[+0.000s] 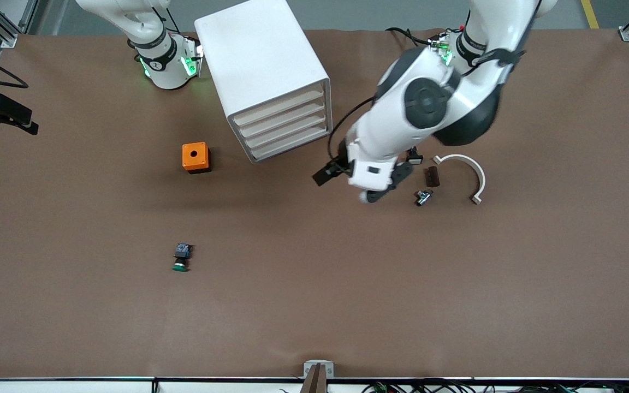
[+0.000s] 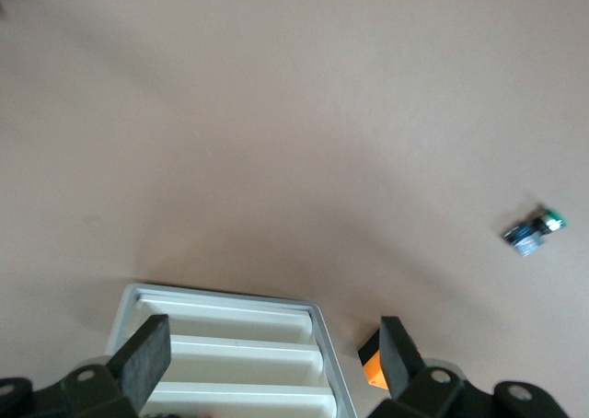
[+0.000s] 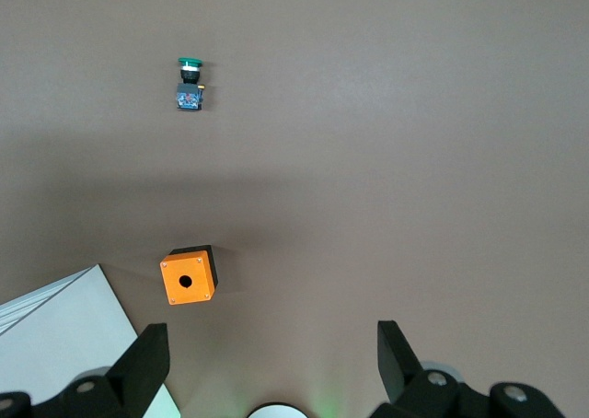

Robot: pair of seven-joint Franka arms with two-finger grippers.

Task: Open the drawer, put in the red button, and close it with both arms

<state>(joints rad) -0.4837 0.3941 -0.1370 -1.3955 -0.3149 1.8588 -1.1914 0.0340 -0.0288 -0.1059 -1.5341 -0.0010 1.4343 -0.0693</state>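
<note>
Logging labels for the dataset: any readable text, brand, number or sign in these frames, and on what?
None can be read.
Right arm base: one small white round mark on the black band, too small to read.
Drawer cabinet, orange box, green-capped button: no lettering visible.

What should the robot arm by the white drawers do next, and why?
Probably ease the left end effector toward the drawer unit to catch a drawer front. All four drawers look shut, and its open fingers point at them without touching. The right end effector waits open near its base.
</note>
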